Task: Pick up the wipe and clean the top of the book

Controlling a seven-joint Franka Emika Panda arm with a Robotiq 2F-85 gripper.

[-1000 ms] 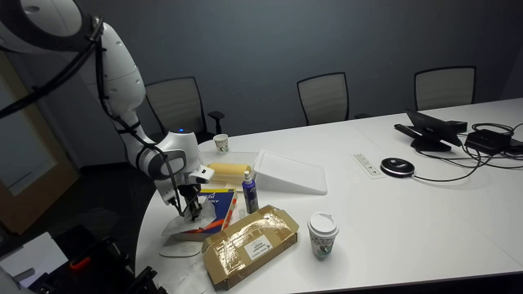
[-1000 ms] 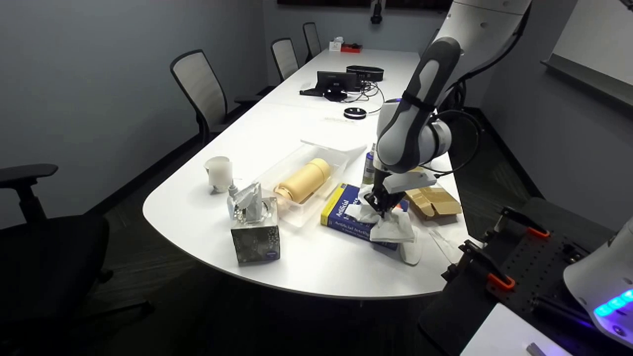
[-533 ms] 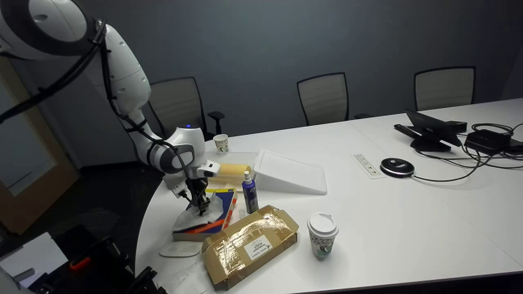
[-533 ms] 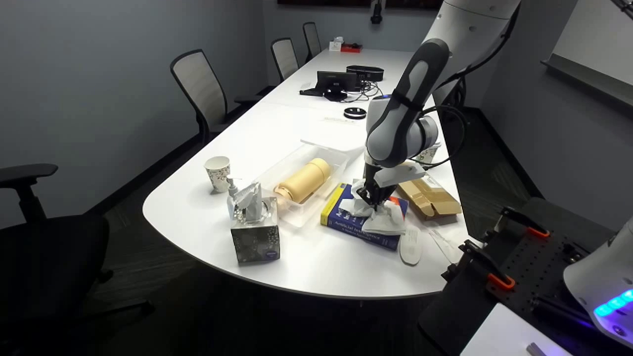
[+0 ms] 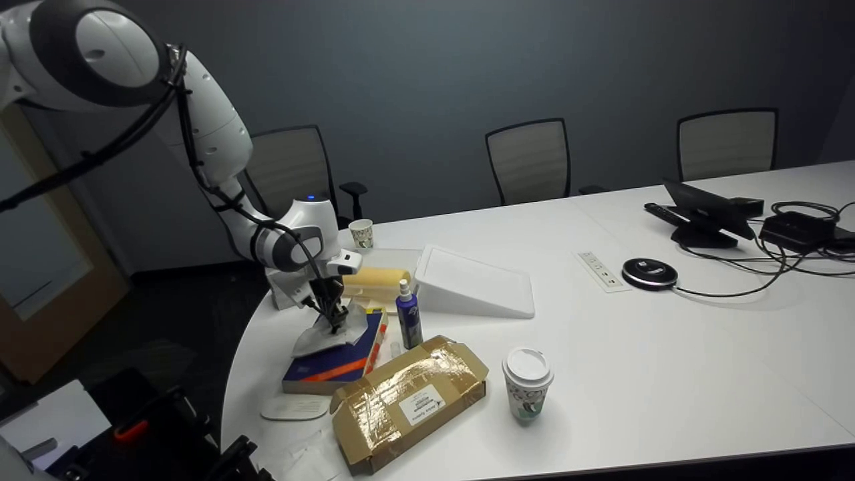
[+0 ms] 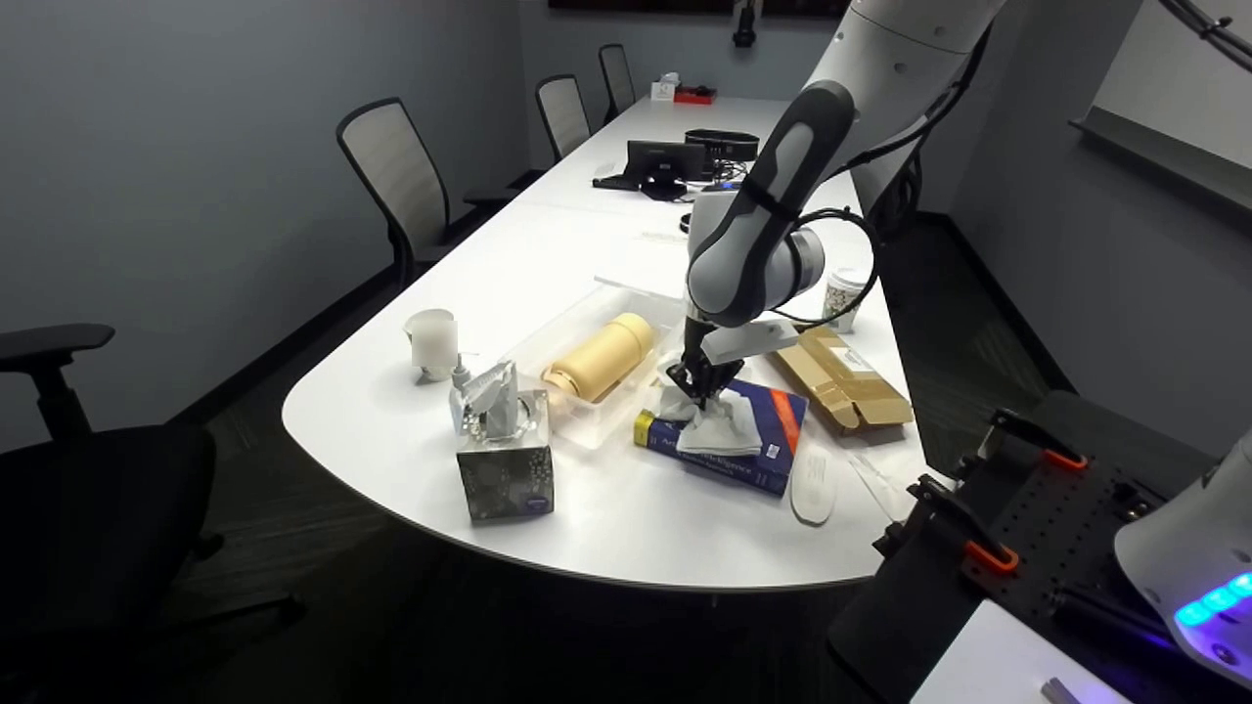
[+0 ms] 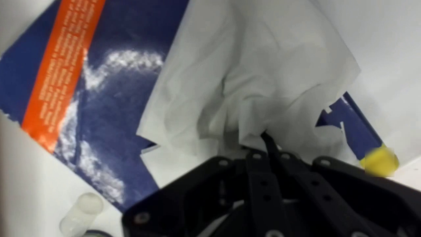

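Pinching the wipe (image 7: 256,69) between fingers set close together, the end effector (image 7: 268,151) stands over the book (image 7: 115,108), which lies flat on the bench (image 6: 606,518). The wipe is gathered right at the fingertips and fans out below them over the book, toward its yellow end, with one corner reaching past the spine edge; the book's orange stripe lies uncovered. Just beside the book sits a cardboard box (image 5: 401,394), and near the book stands a purple spray bottle (image 5: 409,321).
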